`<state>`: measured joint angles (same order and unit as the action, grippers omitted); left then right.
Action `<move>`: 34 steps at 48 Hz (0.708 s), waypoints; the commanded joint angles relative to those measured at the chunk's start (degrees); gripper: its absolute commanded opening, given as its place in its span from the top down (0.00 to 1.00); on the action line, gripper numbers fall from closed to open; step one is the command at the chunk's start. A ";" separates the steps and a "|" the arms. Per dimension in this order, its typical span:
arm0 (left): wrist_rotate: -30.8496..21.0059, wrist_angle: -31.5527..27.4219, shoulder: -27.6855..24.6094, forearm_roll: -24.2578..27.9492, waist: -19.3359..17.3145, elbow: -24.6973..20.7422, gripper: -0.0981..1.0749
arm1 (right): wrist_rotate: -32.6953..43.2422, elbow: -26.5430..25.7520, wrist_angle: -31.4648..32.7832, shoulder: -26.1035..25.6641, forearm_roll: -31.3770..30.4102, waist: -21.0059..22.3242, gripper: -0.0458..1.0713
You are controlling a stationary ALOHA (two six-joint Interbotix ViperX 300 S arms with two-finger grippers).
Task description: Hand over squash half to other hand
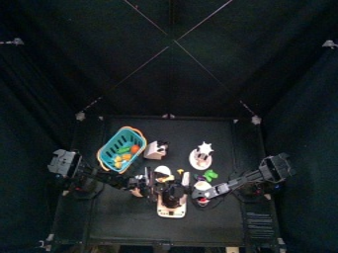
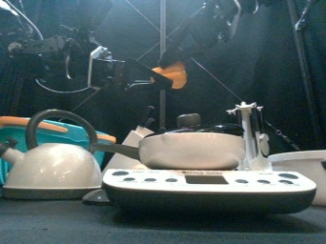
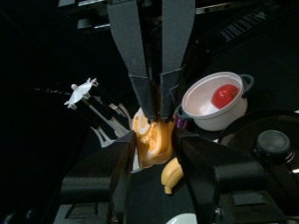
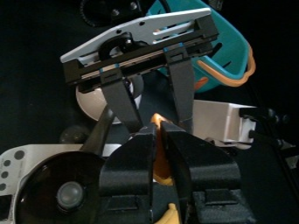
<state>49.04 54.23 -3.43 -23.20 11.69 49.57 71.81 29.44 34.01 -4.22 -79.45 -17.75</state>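
The orange squash half (image 2: 173,73) hangs in the air over the table's middle, between both grippers. In the left wrist view my left gripper (image 3: 156,150) has a jaw against each side of the squash half (image 3: 153,140). The right gripper (image 3: 158,87) comes down from above, shut on its other end. In the right wrist view my right gripper (image 4: 158,131) is pinched on the squash's orange tip (image 4: 158,118), with the left gripper (image 4: 149,103) facing it. In the top view the two grippers meet near the squash (image 1: 168,178).
Below stand a white cooktop (image 2: 211,186) bearing a lidded pan (image 2: 192,148), a white kettle (image 2: 51,164), a teal basket (image 1: 122,150) and a white bowl (image 3: 222,109) holding a red thing. A banana (image 3: 173,175) lies under the squash.
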 commanded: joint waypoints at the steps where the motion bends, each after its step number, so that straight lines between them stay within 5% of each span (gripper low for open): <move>1: 0.09 0.53 0.35 0.09 0.18 -1.23 0.31 | 0.09 -1.41 0.00 -0.88 0.09 0.44 0.50; 34: 0.00 0.53 0.70 0.00 0.18 -0.97 0.45 | 0.00 -0.44 -3.60 -0.88 1.76 1.49 0.49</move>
<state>49.22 54.14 -3.52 -23.29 11.95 49.66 71.72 29.36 30.76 -4.31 -77.96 -16.52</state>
